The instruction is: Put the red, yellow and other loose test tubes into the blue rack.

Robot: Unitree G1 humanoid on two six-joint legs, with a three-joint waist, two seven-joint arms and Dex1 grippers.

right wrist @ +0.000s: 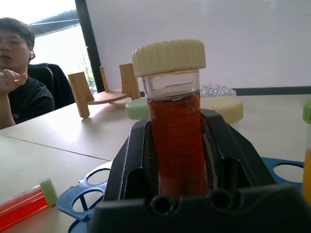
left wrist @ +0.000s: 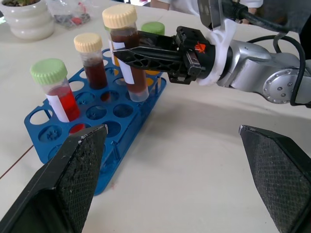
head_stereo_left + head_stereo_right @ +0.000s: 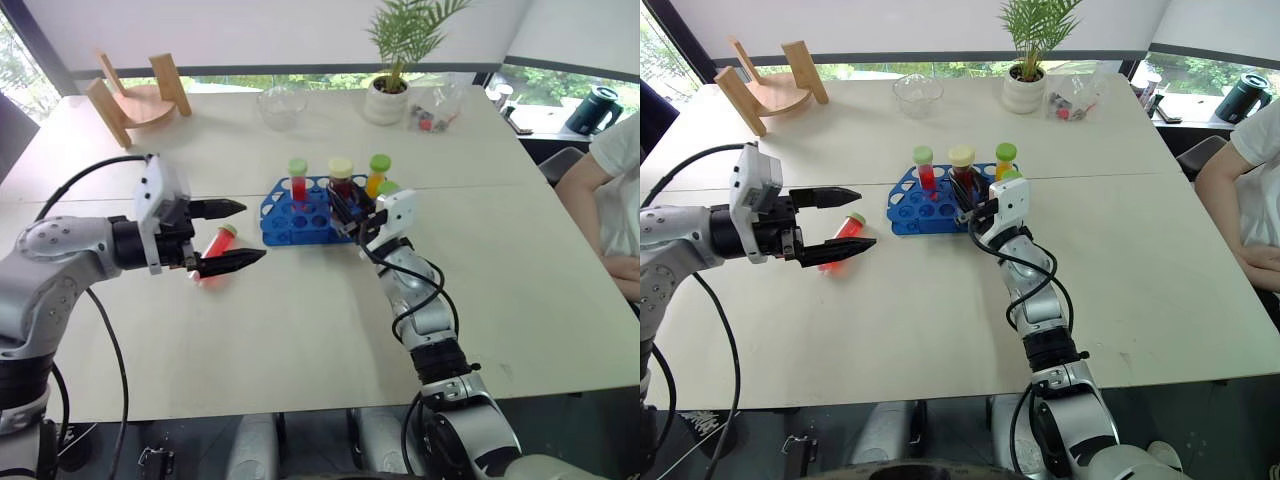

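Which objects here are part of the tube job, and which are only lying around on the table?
Part of the job:
- blue rack
- cream-capped dark tube in the shut right gripper
- red tube lying on the table
- tubes standing in the rack

Lying about:
- potted plant
- wooden stand
- glass bowl
- dark jug

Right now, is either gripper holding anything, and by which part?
The right gripper holds a cream-capped dark tube by its body, just below the cap, over the blue rack. The left gripper holds nothing.
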